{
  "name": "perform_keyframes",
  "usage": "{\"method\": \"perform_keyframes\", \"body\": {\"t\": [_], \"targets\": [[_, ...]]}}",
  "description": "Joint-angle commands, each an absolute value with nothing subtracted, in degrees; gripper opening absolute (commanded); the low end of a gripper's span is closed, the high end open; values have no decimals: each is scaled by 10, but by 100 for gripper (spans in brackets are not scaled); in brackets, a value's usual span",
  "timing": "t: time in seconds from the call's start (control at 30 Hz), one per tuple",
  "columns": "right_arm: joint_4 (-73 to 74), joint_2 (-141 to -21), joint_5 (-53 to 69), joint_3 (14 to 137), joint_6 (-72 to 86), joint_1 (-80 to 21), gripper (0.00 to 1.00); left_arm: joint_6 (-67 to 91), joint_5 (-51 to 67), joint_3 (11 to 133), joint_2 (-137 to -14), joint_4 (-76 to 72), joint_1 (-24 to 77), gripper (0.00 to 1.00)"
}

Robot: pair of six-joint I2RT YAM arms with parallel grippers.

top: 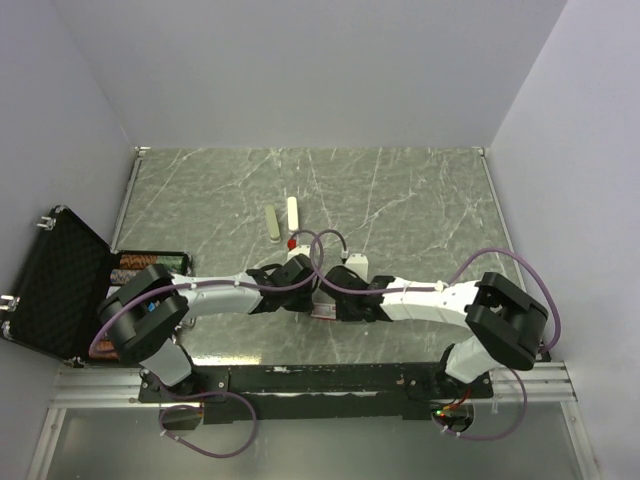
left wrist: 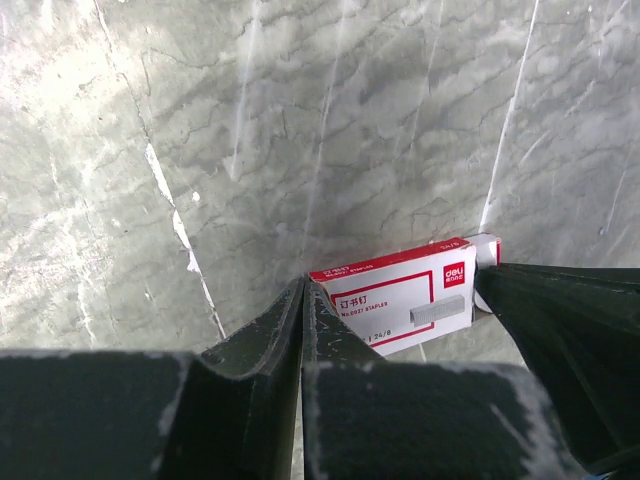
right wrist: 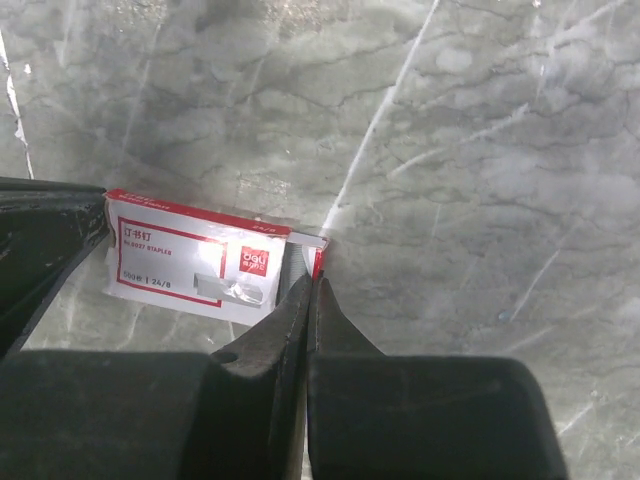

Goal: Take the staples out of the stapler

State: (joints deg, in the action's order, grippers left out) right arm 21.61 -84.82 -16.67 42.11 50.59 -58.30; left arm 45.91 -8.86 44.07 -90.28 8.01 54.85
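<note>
**A:** Left tool (left wrist: 303, 300): clenched, tips at one end of the red-and-white box (left wrist: 400, 295). Staples?
**B:** You have no loose strip in view. Two pale bars (top: 270, 223), staplers I judge, lie just beyond both tools. Their long axes run away from the bases, and they sit nearer your left arm.
**A:** Right tool (right wrist: 312, 290)?
**B:** Clenched at the box's other end. Whether it nips card, cannot tell.

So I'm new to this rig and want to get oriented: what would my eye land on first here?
The red-and-white staple box in the middle of the table, with the left gripper and right gripper both shut at its opposite ends. Beyond them lie two cream staplers side by side, and an open black case sits beside the table's left edge.
</note>
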Motion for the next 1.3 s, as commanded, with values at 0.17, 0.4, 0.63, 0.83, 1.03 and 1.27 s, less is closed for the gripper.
{"method": "perform_keyframes", "body": {"t": [0.17,0.4,0.63,0.83,1.03,1.27], "targets": [[159,-866,-134,439,483,-581,0,451,-74,447,-921,47,545,8],[188,-862,-150,453,481,-578,0,452,-81,445,-921,49,545,8],[242,-820,-177,457,491,-578,20,454,-82,439,-924,47,545,8],[279,-771,-204,451,499,-578,21,451,-83,444,-929,47,546,8],[285,-758,-210,428,509,-576,16,452,-82,442,-926,49,545,8],[251,-776,-173,403,532,-575,0,461,-87,423,-906,54,545,8]]}}
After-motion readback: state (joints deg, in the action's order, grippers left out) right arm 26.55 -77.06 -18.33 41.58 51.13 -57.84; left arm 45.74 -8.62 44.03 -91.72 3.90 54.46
